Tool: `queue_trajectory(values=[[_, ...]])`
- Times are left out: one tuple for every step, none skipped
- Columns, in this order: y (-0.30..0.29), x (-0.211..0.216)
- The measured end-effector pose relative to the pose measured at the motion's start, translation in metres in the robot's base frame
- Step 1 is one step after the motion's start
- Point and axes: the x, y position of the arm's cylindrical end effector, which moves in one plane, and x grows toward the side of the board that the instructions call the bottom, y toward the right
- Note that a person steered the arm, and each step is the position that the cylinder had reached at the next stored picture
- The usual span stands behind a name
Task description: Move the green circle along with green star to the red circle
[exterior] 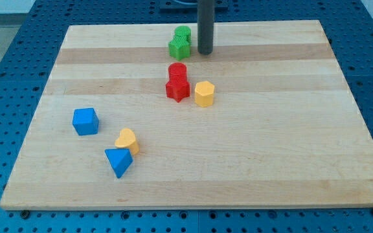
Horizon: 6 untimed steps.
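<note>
Nearest, a blue triangle [119, 161] lies on a pale wooden board [271, 149] over blue pegboard [5, 52]. Up top, my tip [205, 52], a plain rod without jaws, stands just right of the touching green circle [182, 33] and green star [179, 47], above the red circle [177, 71].

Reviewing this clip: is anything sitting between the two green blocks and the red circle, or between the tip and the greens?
Nothing visible does. My tip stands just to the view's right of the green star and green circle, with only bare board between. The red circle lies directly below the greens across an open strip; the red star sits just in front of it.
</note>
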Motion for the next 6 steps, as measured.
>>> queue_trajectory(values=[[0.01, -0.037], [-0.008, -0.06], [-0.031, -0.063], [-0.047, -0.063], [-0.059, -0.063], [-0.063, -0.053]])
